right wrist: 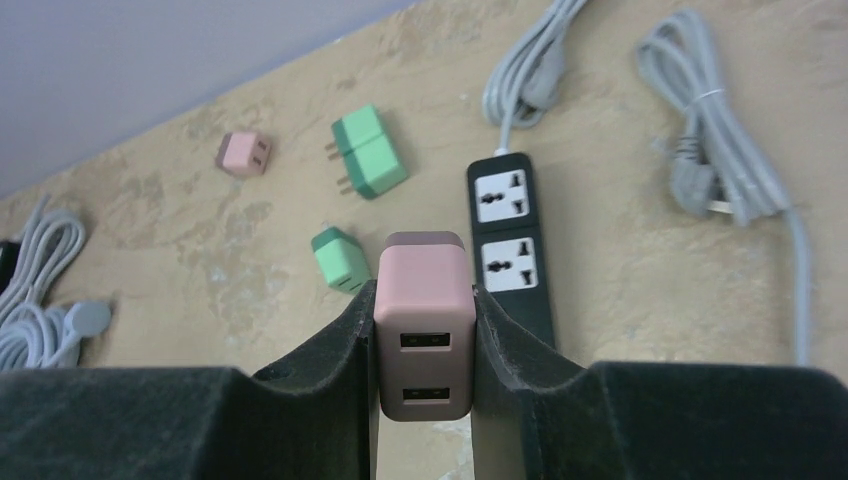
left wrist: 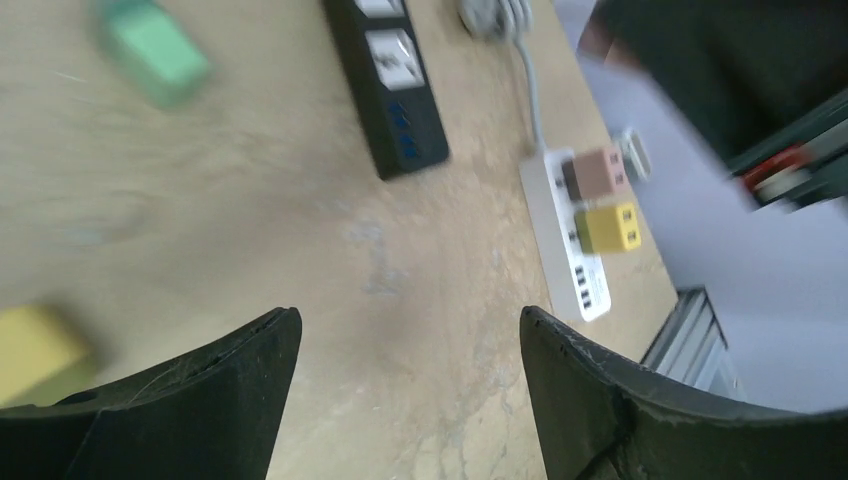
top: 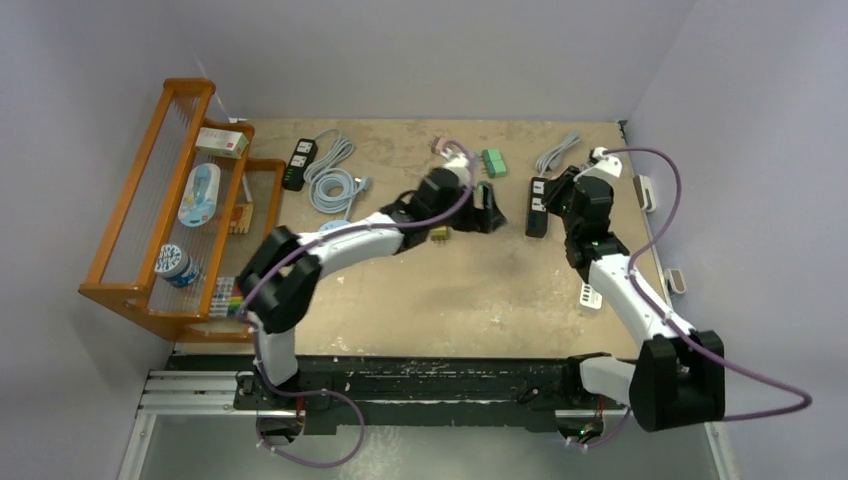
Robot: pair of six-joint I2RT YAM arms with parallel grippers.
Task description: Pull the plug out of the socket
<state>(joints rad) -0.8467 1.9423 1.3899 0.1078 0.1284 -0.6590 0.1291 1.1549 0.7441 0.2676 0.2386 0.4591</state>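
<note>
Pink plug (right wrist: 423, 325) is pinched in the right gripper (right wrist: 425, 300), fingers (right wrist: 345, 350) clamped on its two flanks, USB ports facing the wrist cam. The black power strip (right wrist: 512, 245) lies on the tabletop (right wrist: 640, 300) just past it and to the right. Both of its visible sockets are empty and the plug doesn't look seated in anything, but the prongs are hidden behind the body, so I can't fully confirm. My read: extraction is done or at its very end, and this is the lift-clear step. Left gripper (left wrist: 408, 318) is spread wide with nothing between the fingers, hovering mid-table, not bracing the strip. Next move as I see it: hold the pinch firm, carry the plug away from the strip, set it down clear of the green adapters (right wrist: 368, 152) and the grey cord (right wrist: 720, 170), then release. Risk: the strip isn't held down, so any residual catch would drag it.
</note>
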